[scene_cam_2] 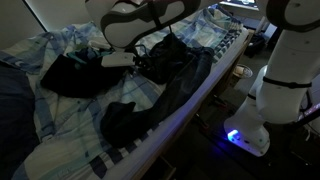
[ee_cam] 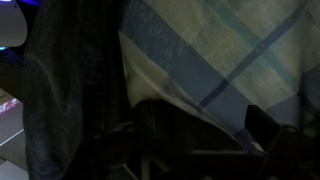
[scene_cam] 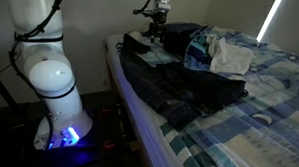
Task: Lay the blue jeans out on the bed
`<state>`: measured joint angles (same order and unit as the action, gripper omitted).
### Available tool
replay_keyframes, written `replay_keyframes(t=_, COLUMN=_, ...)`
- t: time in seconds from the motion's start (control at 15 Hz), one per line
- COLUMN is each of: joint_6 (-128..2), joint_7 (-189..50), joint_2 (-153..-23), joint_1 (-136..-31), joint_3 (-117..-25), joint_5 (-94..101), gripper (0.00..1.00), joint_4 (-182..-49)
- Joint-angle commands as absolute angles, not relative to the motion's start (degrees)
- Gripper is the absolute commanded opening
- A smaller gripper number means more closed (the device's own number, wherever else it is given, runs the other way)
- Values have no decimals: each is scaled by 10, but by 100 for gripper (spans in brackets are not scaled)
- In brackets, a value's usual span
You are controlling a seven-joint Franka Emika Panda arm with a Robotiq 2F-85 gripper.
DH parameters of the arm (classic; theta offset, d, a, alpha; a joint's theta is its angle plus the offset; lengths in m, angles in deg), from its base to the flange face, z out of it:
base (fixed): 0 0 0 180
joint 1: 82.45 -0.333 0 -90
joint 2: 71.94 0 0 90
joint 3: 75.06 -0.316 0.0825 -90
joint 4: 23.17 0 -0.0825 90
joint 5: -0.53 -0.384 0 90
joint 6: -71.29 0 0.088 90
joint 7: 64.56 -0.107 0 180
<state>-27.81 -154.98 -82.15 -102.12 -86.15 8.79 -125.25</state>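
Observation:
The dark blue jeans [scene_cam: 180,83] lie stretched along the bed's near edge, and show in both exterior views [scene_cam_2: 160,90]. One leg end bunches near the bed's foot [scene_cam_2: 122,122]. My gripper [scene_cam: 154,34] hovers low over the sheet at the jeans' edge. In the wrist view the jeans [ee_cam: 60,100] fill the left side and the plaid sheet [ee_cam: 230,50] the right. The gripper's fingers [ee_cam: 205,130] stand wide apart over the jeans' edge and the sheet, with nothing held between them. The picture is very dark.
A pile of light blue and white clothes [scene_cam: 221,51] lies behind the jeans. Another dark garment [scene_cam_2: 70,75] lies on the plaid sheet [scene_cam_2: 60,125]. The robot base [scene_cam: 54,85] stands beside the bed, with its blue light [scene_cam_2: 235,137] on the floor.

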Motion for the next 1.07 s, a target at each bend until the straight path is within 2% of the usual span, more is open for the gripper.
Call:
replay_keyframes(t=0.0, joint_6=-297, joint_7=-1551, joint_2=-823, joint_1=-994, joint_3=-848, joint_5=79, gripper=100, joint_4=-1236)
replay_keyframes(t=0.47, joint_6=-334, joint_7=-1509, joint_2=-797, joint_1=-939, joint_3=-819, joint_5=40, gripper=100, joint_4=-1271)
replay_keyframes(t=1.0, joint_6=-409, joint_7=-1462, joint_2=-790, joint_1=-901, joint_3=-797, joint_5=-63, gripper=100, joint_4=-1401)
